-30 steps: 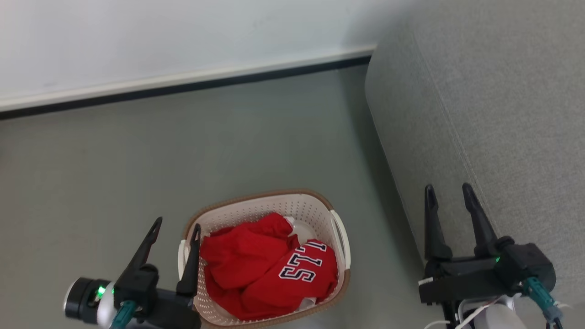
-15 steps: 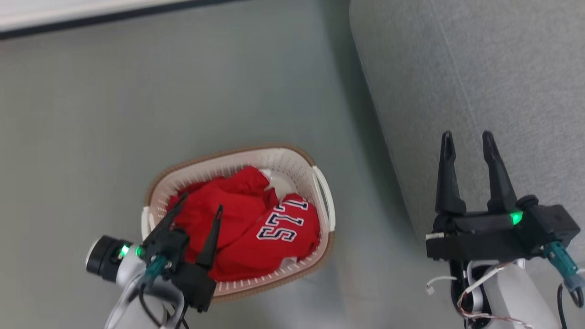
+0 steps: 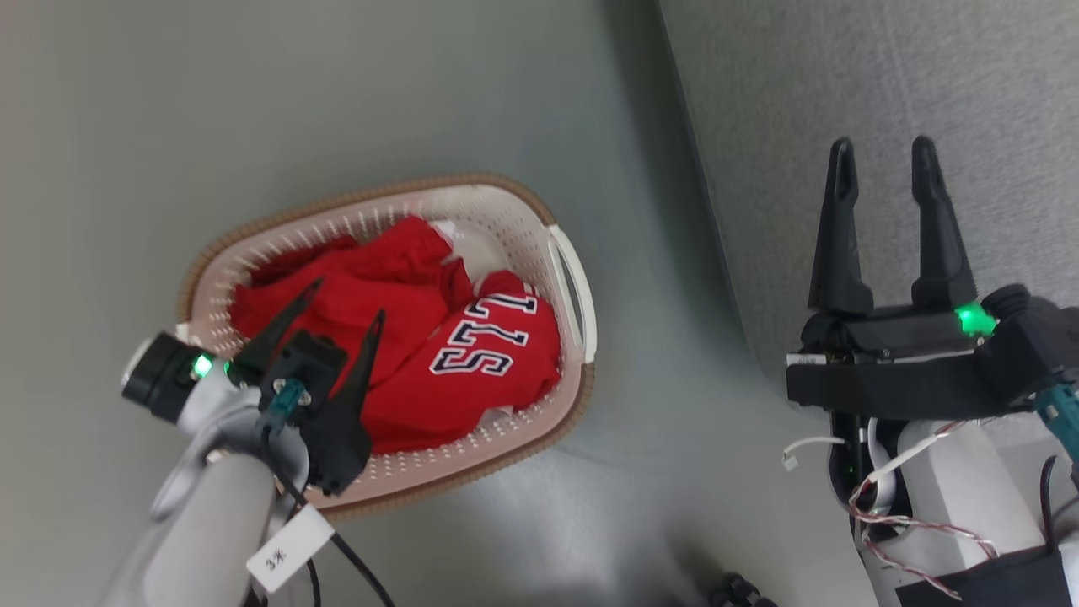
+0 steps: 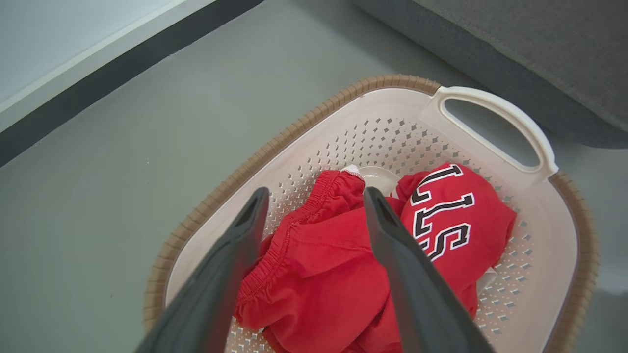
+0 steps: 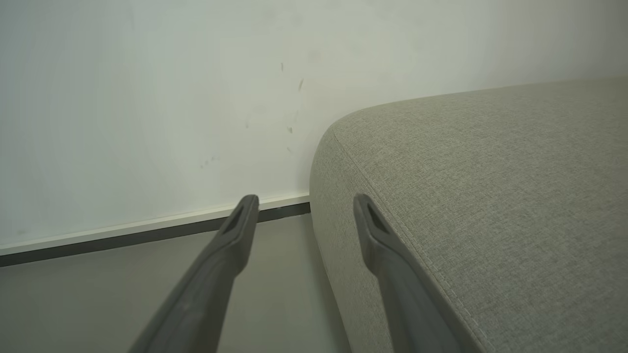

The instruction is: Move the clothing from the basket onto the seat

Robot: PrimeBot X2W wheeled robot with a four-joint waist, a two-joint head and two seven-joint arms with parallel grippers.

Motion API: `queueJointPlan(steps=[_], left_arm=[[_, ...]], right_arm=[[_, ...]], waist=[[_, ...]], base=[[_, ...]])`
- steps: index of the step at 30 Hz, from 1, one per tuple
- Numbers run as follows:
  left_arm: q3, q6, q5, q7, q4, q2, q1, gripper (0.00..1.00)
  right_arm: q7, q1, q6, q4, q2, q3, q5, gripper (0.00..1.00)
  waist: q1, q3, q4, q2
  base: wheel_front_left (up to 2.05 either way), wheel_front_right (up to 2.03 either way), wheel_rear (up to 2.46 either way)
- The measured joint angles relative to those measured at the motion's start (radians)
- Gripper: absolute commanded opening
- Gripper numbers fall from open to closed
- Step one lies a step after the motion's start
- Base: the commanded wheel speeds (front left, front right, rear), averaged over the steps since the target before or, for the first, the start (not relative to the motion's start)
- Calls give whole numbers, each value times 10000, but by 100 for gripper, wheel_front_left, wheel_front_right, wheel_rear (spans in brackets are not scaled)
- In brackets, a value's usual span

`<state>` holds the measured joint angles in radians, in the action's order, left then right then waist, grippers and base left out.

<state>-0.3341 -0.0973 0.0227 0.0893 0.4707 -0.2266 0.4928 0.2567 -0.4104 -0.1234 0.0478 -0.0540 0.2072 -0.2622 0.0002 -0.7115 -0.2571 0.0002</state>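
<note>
The left claw [image 3: 347, 299] is spread wide and has hold of nothing. It hangs over the near side of the basket [image 4: 294, 127] with its tips aimed down into the heap. Between its fingers lies the plain red garment [image 4: 319, 264], whose gathered hem is bunched just inside the finger at the wrist view's left. Just outside the other finger sits the jersey [image 4: 456, 211] with navy letters outlined in white. The tips are still well above the cloth. The basket's cream wall and brown rim run round both garments, and its loop handle [image 4: 500, 113] lies beyond the jersey. Past that handle the grey seat [image 3: 843, 67] begins.

By my reading the task is at its very start. All the clothing [image 3: 413, 405] is in the basket, none lies on the part of the seat that shows, and the first pick is not yet made. What is left is to close on a garment, lift it clear of the rim, carry it across to the seat, let go, and do the same for the other.

The left arm comes in from the lower left of the head view. Its pale forearm bears a small paper tag [image 3: 291, 548], and its wrist is bent to tip the claw down and forward. The right claw [image 3: 882, 147] is also fully open and holds nothing. It is held level, well apart from the basket, and straddles the seat's edge seam, with both fingers showing over the grey seat in the head view. The wall [image 5: 147, 98] is ahead of it.
</note>
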Motion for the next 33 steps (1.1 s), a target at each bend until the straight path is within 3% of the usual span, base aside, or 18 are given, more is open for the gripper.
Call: queueJointPlan(steps=[12,33], left_arm=[[-510,-128,489,23,955,-368,887,100],[-1267,-259,1233,-539,2366,-570,2437,100]], right_arm=[[2,-549,-10,-77,29,374,-290,100],[2,-719,-12,-182,46,738,-1085,100]], waist=[[0,-1411,-509,0],[-2,-2098,-1139,-2]], base=[[0,0,0],[0,0,0]])
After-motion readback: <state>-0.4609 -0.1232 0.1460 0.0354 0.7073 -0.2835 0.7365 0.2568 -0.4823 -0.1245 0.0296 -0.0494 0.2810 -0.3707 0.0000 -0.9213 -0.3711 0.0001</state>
